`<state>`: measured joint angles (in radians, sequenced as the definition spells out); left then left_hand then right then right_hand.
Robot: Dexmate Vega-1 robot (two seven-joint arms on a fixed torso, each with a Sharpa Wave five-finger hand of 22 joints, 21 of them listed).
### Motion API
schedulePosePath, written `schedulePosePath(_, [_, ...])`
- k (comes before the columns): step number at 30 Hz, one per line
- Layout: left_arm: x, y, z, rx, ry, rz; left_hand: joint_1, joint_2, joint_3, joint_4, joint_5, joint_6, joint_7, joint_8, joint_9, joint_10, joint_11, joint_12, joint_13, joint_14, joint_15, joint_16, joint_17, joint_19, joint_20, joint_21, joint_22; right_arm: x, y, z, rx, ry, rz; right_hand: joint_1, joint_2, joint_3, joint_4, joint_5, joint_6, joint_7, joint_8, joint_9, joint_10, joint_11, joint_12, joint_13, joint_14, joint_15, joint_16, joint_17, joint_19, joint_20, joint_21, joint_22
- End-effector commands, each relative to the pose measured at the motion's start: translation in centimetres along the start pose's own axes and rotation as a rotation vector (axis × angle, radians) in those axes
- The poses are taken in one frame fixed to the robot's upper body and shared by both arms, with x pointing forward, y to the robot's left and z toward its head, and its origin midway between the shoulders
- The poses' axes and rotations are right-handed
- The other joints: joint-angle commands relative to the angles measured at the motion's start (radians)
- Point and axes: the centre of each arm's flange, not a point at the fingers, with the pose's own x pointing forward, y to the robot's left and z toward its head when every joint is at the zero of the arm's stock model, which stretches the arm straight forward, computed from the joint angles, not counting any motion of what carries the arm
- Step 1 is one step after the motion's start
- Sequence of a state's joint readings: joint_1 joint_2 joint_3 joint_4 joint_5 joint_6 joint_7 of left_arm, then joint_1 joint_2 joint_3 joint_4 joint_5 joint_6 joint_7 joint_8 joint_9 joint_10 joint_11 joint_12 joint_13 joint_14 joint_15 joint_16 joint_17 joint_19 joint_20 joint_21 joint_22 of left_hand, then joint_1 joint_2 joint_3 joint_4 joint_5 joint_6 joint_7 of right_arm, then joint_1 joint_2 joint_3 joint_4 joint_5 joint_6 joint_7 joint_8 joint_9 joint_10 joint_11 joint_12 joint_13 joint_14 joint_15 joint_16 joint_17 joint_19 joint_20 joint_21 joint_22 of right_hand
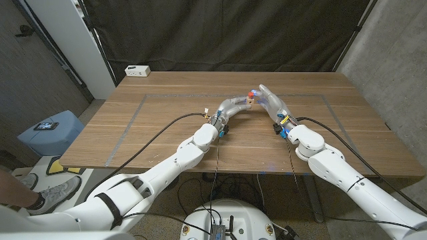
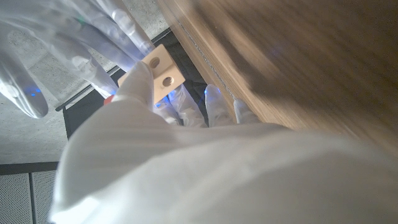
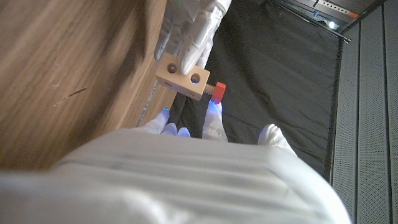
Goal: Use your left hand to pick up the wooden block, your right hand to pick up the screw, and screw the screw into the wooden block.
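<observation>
The left hand (image 1: 233, 105) holds the wooden block (image 3: 180, 76) up over the wooden table (image 1: 133, 133). The red screw (image 3: 216, 90) sticks in the block's side. The right hand (image 1: 272, 101) has its fingertips (image 3: 211, 111) on the screw head.

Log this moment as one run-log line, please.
left hand holds wooden block | red screw in block's side | right hand at screw | both raised mid-table

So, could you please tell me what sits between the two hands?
The wooden block with the red-headed screw in its side, seen in the right wrist view.
</observation>
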<state>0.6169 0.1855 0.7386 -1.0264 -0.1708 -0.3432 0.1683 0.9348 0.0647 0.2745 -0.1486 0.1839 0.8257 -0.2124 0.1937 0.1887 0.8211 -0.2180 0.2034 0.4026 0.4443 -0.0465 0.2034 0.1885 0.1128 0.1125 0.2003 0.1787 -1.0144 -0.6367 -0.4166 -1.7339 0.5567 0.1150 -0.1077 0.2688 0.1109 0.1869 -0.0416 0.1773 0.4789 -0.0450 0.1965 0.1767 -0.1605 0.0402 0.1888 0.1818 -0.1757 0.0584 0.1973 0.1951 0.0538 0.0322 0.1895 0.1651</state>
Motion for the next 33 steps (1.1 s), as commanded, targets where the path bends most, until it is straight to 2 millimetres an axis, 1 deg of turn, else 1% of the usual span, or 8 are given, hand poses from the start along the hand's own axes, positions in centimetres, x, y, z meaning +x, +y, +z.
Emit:
schedulePosePath(1, [-0.09,0.04,-0.09,-0.009,0.002,0.003,-0.008,0.005,0.006,0.001,0.007,0.005,0.004,0.008,0.003,-0.004,-0.002,0.004,0.001,0.001,-0.084,0.003,0.002,0.001,0.009,0.003,0.004,-0.43,0.05,0.06,-0.01,0.008,0.002,0.002,0.01,0.006,-0.001,0.0,0.015,-0.003,0.005,0.002,-0.001,-0.004,0.006,-0.001,-0.034,-0.008,0.003,0.003,0.011,-0.001,0.008,0.003])
schedulePosePath(12, [0.04,0.1,-0.13,-0.014,0.003,0.004,-0.009,0.006,0.006,0.001,0.007,0.005,0.006,0.008,0.003,-0.004,-0.002,0.005,0.0,0.003,-0.084,0.004,0.002,0.002,0.01,0.004,0.004,-0.63,0.08,0.01,-0.008,0.017,0.002,0.001,0.011,0.009,-0.003,0.0,0.039,-0.01,0.009,0.002,0.006,-0.016,0.008,-0.001,-0.032,-0.012,0.004,0.003,0.017,0.0,0.008,0.003])
schedulePosePath(33, [0.12,0.15,-0.14,-0.02,0.007,0.004,-0.008,0.006,0.008,0.0,0.007,0.005,0.006,0.009,0.003,-0.003,-0.002,0.006,0.0,0.004,-0.084,0.004,0.002,0.002,0.011,0.004,0.004,-1.1,0.16,-0.14,-0.013,0.025,0.001,0.001,0.015,0.014,-0.007,0.001,0.068,-0.01,0.011,0.002,0.018,-0.027,0.01,-0.001,-0.022,-0.019,0.007,0.002,0.032,-0.004,0.009,0.003])
